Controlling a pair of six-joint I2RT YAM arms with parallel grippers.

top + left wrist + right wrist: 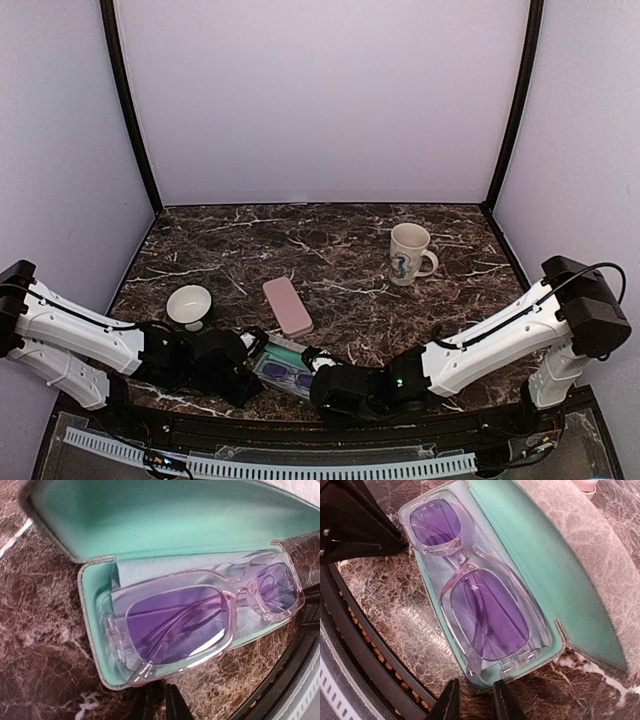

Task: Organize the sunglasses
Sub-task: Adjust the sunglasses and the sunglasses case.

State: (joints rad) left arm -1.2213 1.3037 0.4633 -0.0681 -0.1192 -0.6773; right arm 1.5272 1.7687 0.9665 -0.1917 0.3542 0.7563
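One table (340,230), dark marble with white veining; the work sits at the lower centre of the top view.

Two grippers flank that spot. The left gripper (164,706) has its fingers almost pressed together on nothing, at the bottom edge of its own view, just short of the tray. The right gripper (474,702) has its fingers slightly spread and empty, at the bottom centre of its view.

One case (150,520), teal-lined, lid thrown open.

One pair of sunglasses (175,622), pale pink translucent frame with violet lenses, folded, lying in the tray on a light blue cloth (165,565).

Handling note: closing the lid looks like the step in hand. It would go best with one gripper steadying the tray while the other tips the lid over slowly from its far edge. One end of the frame lies hard against the rim, and whether it overhangs cannot be told.
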